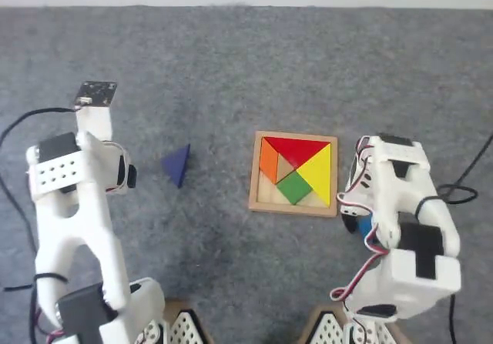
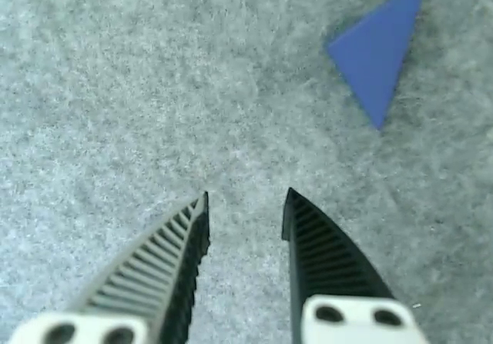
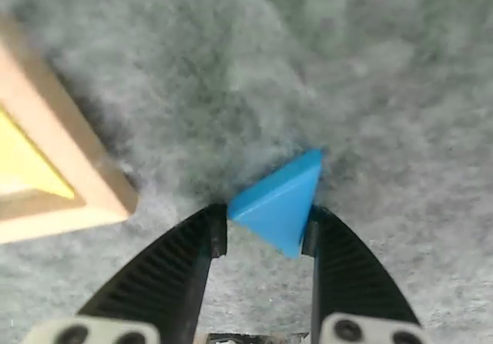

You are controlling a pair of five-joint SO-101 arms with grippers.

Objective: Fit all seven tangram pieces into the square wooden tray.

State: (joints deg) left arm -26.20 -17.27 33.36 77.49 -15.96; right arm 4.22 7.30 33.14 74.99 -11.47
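The right gripper [image 3: 262,225] has its jaws part open around the light blue triangle [image 3: 281,198], on the tabletop [image 1: 231,67] at 4 o'clock from the tray [image 1: 253,175]. So shallow a hold may slip on lifting. The left gripper [image 2: 246,198] has its jaws part open and empty near the dark blue triangle [image 2: 381,51], at the tray's 9 o'clock.

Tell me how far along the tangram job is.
Done: the red, orange, green and yellow pieces sit in the tray. Under way: the right gripper has its jaws part open around the light blue triangle on the mat beside the tray. Left: seating it, then the dark blue triangle near the open left gripper.
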